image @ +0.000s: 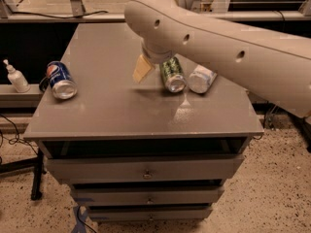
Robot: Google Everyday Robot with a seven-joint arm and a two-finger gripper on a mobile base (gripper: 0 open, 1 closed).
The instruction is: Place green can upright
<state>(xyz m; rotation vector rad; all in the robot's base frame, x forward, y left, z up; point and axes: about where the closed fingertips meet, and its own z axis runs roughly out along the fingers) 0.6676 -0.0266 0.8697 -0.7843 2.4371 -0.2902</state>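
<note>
The green can (172, 74) lies on its side on the grey cabinet top (107, 110), right of centre, with its silver end facing the front. My gripper (144, 71) hangs just left of the can, close above the table. It is mostly hidden under my big white arm (218, 38), which crosses the view from the upper right. Only a tan part of the gripper shows beside the can. I cannot tell whether it touches the can.
A white plastic bottle (200, 78) lies right against the green can's right side. A blue Pepsi can (61, 80) lies on its side near the left edge. A soap dispenser (14, 76) stands on a ledge to the left. Drawers (146, 171) are below the top.
</note>
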